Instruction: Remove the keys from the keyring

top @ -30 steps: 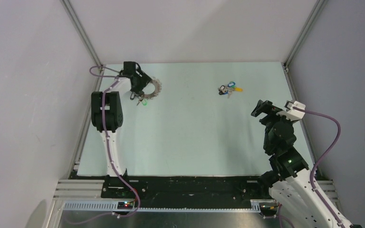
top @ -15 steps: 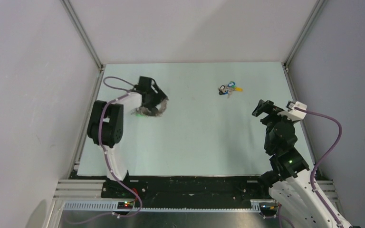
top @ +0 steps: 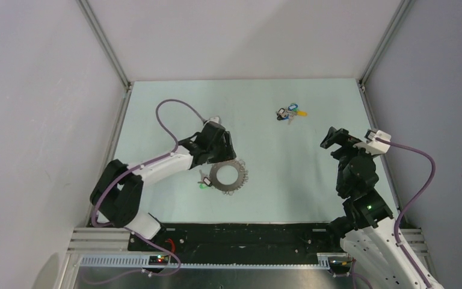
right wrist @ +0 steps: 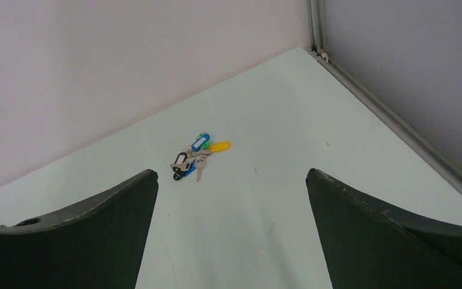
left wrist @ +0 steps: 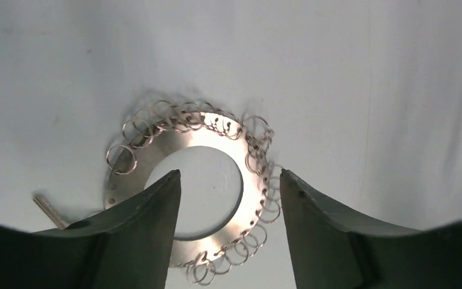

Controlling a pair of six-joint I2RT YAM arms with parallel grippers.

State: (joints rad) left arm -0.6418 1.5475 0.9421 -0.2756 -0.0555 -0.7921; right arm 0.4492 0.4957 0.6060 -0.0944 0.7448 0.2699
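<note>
The keyring (top: 227, 176) is a flat silvery ring edged with small wire loops, lying on the table near the middle. The keys (top: 203, 182), one with a green head, lie at its left edge. In the left wrist view only a bare metal shank (left wrist: 48, 209) shows beside the keyring (left wrist: 198, 135). My left gripper (top: 226, 160) (left wrist: 228, 174) is open just above the ring: one finger over its hole, the other outside the right rim, the right band between them with a gap. My right gripper (top: 337, 139) (right wrist: 230, 173) hangs wide open and empty at the right.
A small bunch of blue and yellow-headed keys (top: 290, 114) (right wrist: 195, 158) lies at the back, right of centre. White enclosure walls and metal frame rails (right wrist: 391, 120) border the table.
The left arm swung from the far left corner to the near middle, and the keyring with its keys came along. Its jaws narrowed a little. The right arm barely moved.
</note>
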